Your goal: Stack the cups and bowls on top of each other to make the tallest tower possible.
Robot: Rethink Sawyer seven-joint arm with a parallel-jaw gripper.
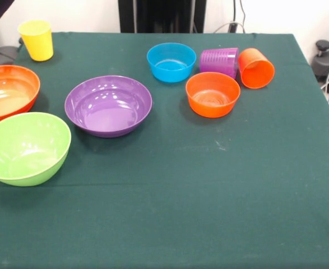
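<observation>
A yellow cup (36,40) stands upright at the far left corner of the table. A purple ribbed cup (219,61) and an orange cup (256,68) lie on their sides at the far right, close together. In front of them sits a small orange bowl (212,94), with a small blue bowl (171,61) to its left. A large purple bowl (108,105) rests mid-table. A large orange bowl (7,92) and a lime green bowl (25,148) sit at the left edge. All bowls are upright. No gripper shows in the front view.
The table wears a dark green cloth (209,190). A black pedestal column (161,15) rises behind the far edge. Cables and a black device (328,64) lie off the right side.
</observation>
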